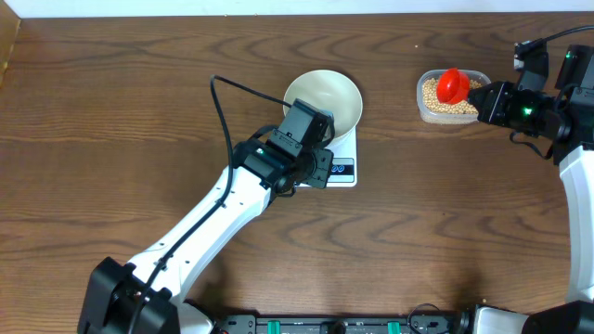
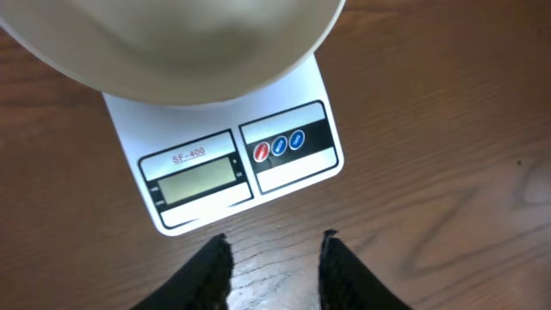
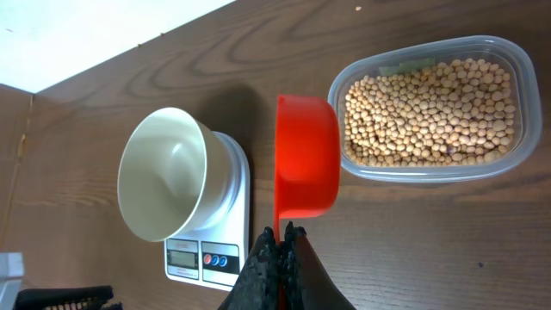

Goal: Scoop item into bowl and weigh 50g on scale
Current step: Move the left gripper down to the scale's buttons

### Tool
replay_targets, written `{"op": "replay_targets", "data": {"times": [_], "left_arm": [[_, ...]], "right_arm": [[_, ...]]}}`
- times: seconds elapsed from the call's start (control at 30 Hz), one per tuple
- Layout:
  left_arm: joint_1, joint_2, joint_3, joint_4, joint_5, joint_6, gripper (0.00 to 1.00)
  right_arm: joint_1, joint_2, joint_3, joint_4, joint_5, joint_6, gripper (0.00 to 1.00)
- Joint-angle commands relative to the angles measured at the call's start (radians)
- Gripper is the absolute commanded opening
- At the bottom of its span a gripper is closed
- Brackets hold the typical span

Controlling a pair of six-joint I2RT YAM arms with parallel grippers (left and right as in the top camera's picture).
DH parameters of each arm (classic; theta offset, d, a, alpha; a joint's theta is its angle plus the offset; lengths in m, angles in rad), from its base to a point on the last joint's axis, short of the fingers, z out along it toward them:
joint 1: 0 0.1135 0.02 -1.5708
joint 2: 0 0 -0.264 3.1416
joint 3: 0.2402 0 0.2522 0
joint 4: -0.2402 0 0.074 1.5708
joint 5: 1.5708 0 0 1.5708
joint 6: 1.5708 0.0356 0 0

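left gripper point(image 2: 275, 243): 2 fingers spread, just off scale point(image 2: 207, 172) display edge
right gripper point(image 3: 279, 232): fingers pinched on 1 red scoop point(image 3: 306, 155), above tub point(image 3: 430, 175)
bowl point(image 3: 168, 172): 1, sat on scale
beans point(image 3: 430, 108): too many to count, in tub, right of scale
buttons point(image 2: 280, 146): 3
hidden: display point(image 2: 194, 181) digits unreadable; scoop handle end buried in fingers

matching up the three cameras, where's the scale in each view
Overhead: scale at centre, under the bowl, partly covered by the left arm.
Left wrist: scale fills the middle, display and buttons toward the left end effector.
Right wrist: scale at bottom left, left of the red scoop.
Shared landmark: the white bowl sitting on the scale, seen in all three.
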Motion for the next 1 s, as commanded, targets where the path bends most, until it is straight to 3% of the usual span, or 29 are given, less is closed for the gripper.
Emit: {"op": "replay_targets", "data": {"times": [0.0,0.03,0.1,0.33,0.97], "left_arm": [[-0.001,0.056,-0.010,0.011,-0.017,-0.004,0.19],[-0.002,0.073,-0.010,0.017,-0.017,-0.004,0.11],[-0.002,0.098,-0.010,0.028,-0.017,-0.004,0.07],[-0.020,0.160,-0.010,0.070,-0.017,0.000,0.07],[-0.039,0.334,-0.010,0.220,-0.029,0.151,0.07]], "right_arm": [[-0.008,-0.016,0.021,-0.005,0.008,-0.023,0.01],[-0.008,-0.016,0.021,-0.008,0.008,-0.024,0.01],[-0.008,-0.016,0.021,-0.012,0.009,-0.027,0.01],[-0.008,-0.016,0.020,-0.035,0.039,-0.038,0.01],[-0.008,-0.016,0.020,-0.037,0.039,-0.038,0.01]]}}
